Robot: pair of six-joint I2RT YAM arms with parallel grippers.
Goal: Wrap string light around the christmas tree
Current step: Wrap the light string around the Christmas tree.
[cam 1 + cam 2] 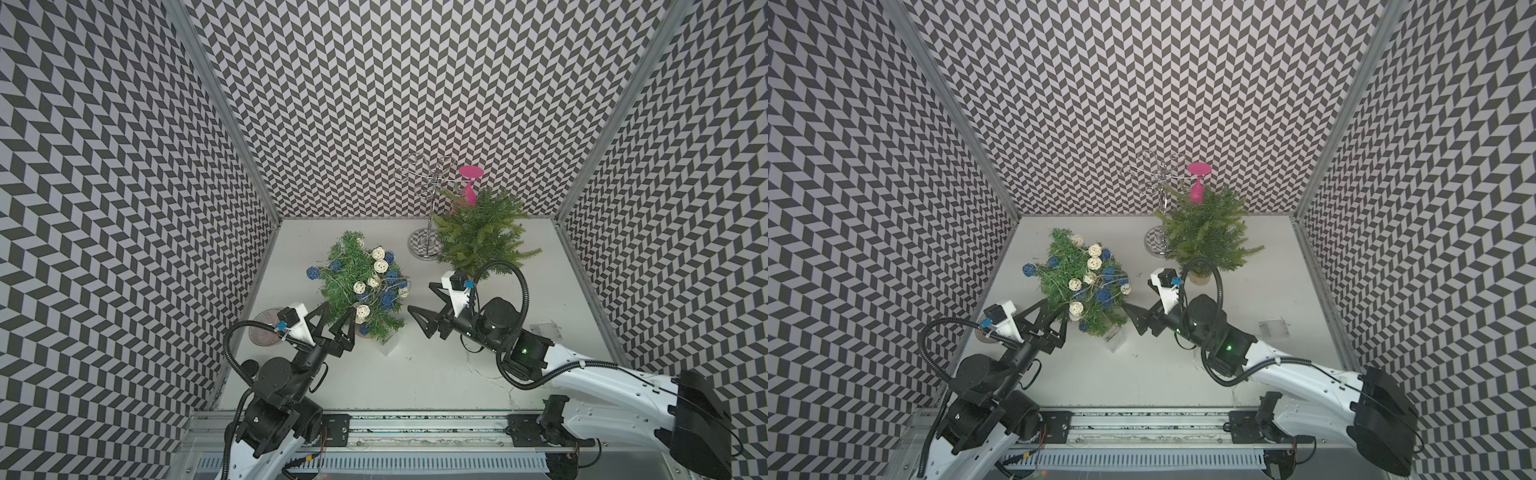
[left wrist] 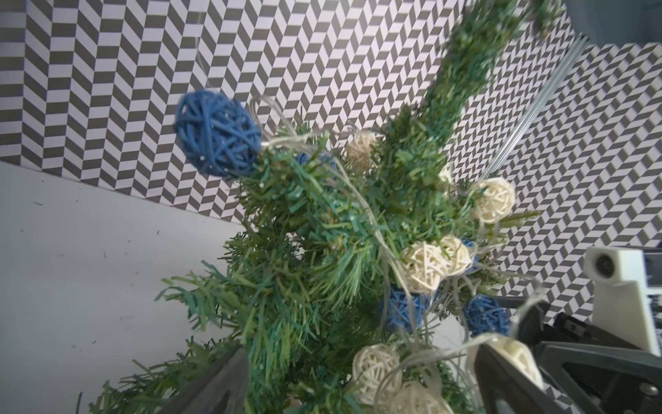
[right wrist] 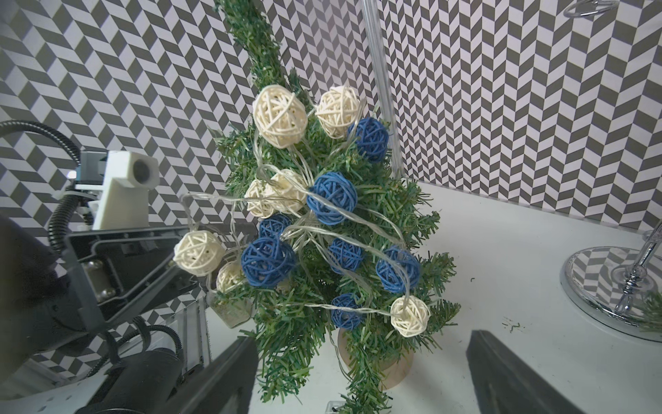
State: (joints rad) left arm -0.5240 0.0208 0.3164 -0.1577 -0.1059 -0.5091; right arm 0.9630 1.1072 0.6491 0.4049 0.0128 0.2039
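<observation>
The string light (image 3: 333,197) is wound on the christmas tree (image 1: 357,282), with blue and white balls from near the top down to the low branches. The tree stands on the bench (image 1: 415,374), close to the left wall.

The worry is the left hand (image 1: 340,309). Its two fingers are spread wide and poke into the low branches, and it grips nothing. But one white ball (image 2: 516,355) sits right against a finger, and a loop of clear wire hangs just beside it. If that hand pulls away fast, I think the wire could catch on the finger. Then the light could slide off a branch, or the little tree could tip over (it looks light, and its wooden foot (image 3: 376,362) is small). The loose loops on the side could also slip down with no help at all.

The right hand (image 1: 419,296) is wide open too and holds nothing. It points at the tree from the other side, with a gap of bare bench between them. Both arms reach in low from the front rail, and the left one is bent in closer
</observation>
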